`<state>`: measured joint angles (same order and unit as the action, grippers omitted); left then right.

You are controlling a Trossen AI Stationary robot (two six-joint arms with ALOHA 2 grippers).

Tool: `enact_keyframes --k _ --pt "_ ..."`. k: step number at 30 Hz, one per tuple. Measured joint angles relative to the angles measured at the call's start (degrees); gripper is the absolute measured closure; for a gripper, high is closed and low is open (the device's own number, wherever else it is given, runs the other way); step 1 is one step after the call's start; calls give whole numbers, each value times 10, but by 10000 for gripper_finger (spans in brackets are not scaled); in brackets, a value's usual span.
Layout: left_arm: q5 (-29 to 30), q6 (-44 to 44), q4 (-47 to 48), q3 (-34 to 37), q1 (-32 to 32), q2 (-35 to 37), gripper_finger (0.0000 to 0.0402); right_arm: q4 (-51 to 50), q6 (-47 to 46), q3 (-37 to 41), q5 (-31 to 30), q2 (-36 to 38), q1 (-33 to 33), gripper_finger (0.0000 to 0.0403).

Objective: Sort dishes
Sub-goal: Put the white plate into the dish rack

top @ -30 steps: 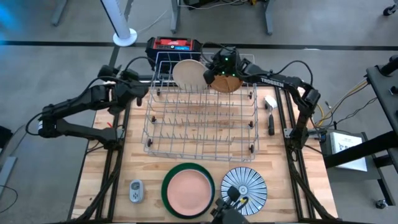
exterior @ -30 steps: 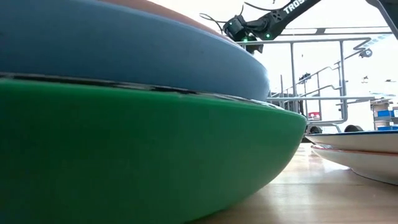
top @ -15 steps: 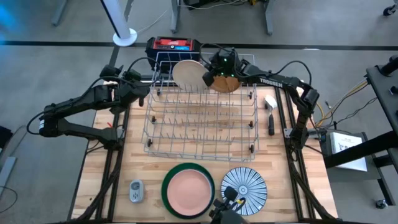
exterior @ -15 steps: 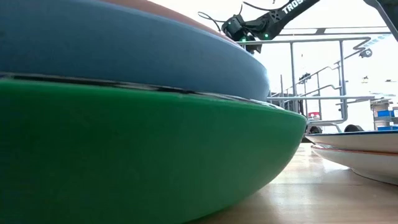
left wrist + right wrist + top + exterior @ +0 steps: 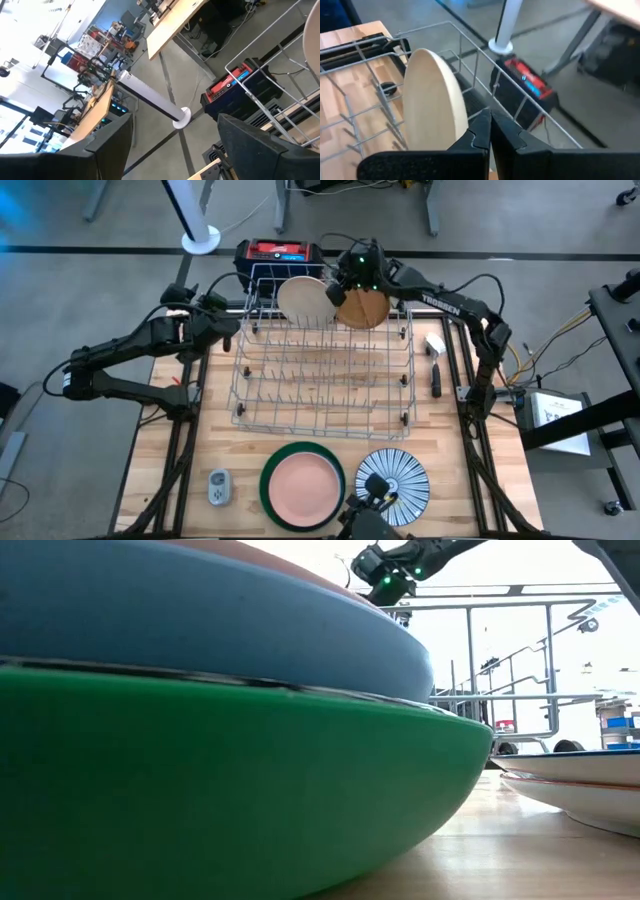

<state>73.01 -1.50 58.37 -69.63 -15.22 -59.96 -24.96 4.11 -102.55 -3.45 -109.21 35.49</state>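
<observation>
A cream plate (image 5: 299,297) and a tan plate (image 5: 364,309) stand on edge between the wires at the far end of the silver rack (image 5: 325,370). My right gripper (image 5: 337,284) hovers shut just above and between them; in its wrist view the shut fingers (image 5: 490,131) sit beside the cream plate (image 5: 436,107) and hold nothing. My left gripper (image 5: 226,330) waits open at the rack's far left corner. Near the front edge a pink plate (image 5: 303,485) lies in a large green one (image 5: 272,480), next to a blue-white striped plate (image 5: 393,485).
A red and black box (image 5: 280,252) sits on the floor beyond the rack's far side. A small grey gadget (image 5: 218,487) lies at the front left. A dark tool (image 5: 435,370) lies at the table's right edge. The low view is filled by the green dish (image 5: 200,800).
My right gripper has risen and drawn slightly toward the far edge, away from the tan plate, staying shut. The tan plate stays standing in the rack, and more of its face shows now. My left arm has kept still.
</observation>
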Motion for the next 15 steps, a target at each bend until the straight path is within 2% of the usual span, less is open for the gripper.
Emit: enact_keyframes --k 5,11,15 --pt "0 0 0 0 0 0 122 -66 -16 -94 51 -58 -5 403" --pt "0 1 4 0 0 1 122 -149 -22 -184 34 -122 -4 403" --pt "0 -5 12 0 0 1 122 -164 -21 -215 6 -131 -12 403"
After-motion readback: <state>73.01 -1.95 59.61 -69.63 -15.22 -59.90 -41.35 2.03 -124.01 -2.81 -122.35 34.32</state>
